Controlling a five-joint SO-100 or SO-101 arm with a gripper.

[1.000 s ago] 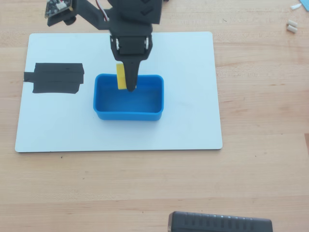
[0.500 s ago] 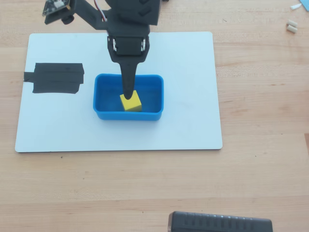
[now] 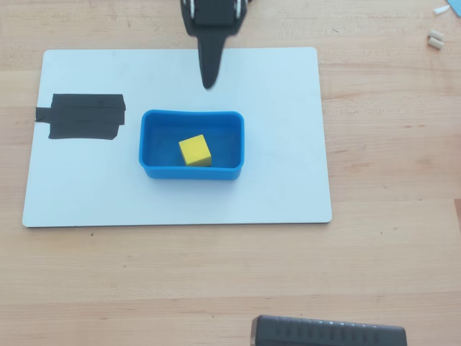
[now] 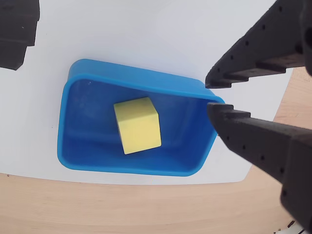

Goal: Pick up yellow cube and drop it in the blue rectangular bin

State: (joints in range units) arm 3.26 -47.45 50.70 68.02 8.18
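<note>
The yellow cube point(image 3: 194, 151) lies inside the blue rectangular bin point(image 3: 155, 122), near its middle, resting on the bin floor. The bin stands on a white board point(image 3: 288, 180). In the wrist view the cube point(image 4: 137, 125) sits tilted in the bin point(image 4: 73, 78). My gripper point(image 3: 209, 83) hangs above the board just behind the bin's far rim and holds nothing. In the wrist view the gripper point(image 4: 210, 96) enters from the right, over the bin's right corner. Its jaws stand almost together, with only a thin gap at the tips.
A black tape patch point(image 3: 83, 117) is stuck on the board's left part. A black device point(image 3: 328, 333) lies at the table's front edge. Small white bits point(image 3: 435, 37) lie at the far right on the wooden table point(image 3: 396, 144).
</note>
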